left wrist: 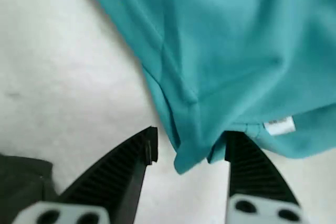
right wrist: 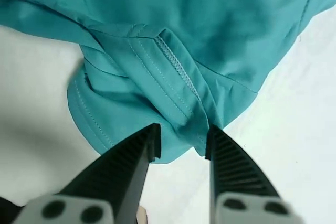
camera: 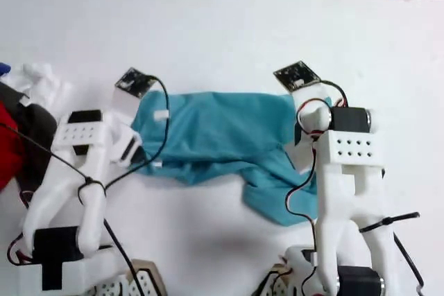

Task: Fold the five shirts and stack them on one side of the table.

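A teal shirt (camera: pixel 222 133) lies crumpled across the middle of the white table, with one part trailing toward the near right. At its left end my left gripper (camera: pixel 139 140) stands open, and a corner of the teal shirt (left wrist: pixel 220 51) with a white label hangs between its fingers (left wrist: pixel 131 166). My right gripper (camera: pixel 302 126) is at the shirt's right end, also open. A bunched, stitched hem of the teal shirt (right wrist: pixel 173 40) sits between its fingertips (right wrist: pixel 142 150).
At the table's left edge is a pile of other shirts: a white one (camera: pixel 41 81), a dark one (camera: pixel 35 129) and a red one (camera: pixel 7 143). The bare white table (camera: pixel 222 32) stretches behind the teal shirt, and in front of it between the arm bases.
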{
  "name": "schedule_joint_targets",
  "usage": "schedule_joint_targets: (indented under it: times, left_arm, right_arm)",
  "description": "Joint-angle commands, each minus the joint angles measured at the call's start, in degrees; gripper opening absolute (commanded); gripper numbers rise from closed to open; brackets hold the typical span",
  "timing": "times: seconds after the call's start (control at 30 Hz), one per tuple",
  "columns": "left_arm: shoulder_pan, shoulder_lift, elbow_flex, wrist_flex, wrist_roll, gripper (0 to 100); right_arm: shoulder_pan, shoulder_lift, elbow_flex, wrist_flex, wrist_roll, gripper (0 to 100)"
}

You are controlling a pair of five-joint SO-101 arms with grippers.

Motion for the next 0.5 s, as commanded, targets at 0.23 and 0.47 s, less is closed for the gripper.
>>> schedule_joint_targets:
  times: [0.23,0.47]
  left_arm:
    - [4.1,-2.4,-5.0,2.4,6.0,23]
    - [4.1,-2.2,-14.3,13.0,7.8,23]
  right_arm:
    - [0.4,-2.9,-0.2,1.5,-0.3,14.2]
    - [0.4,-2.9,-0.2,1.5,-0.4,14.2]
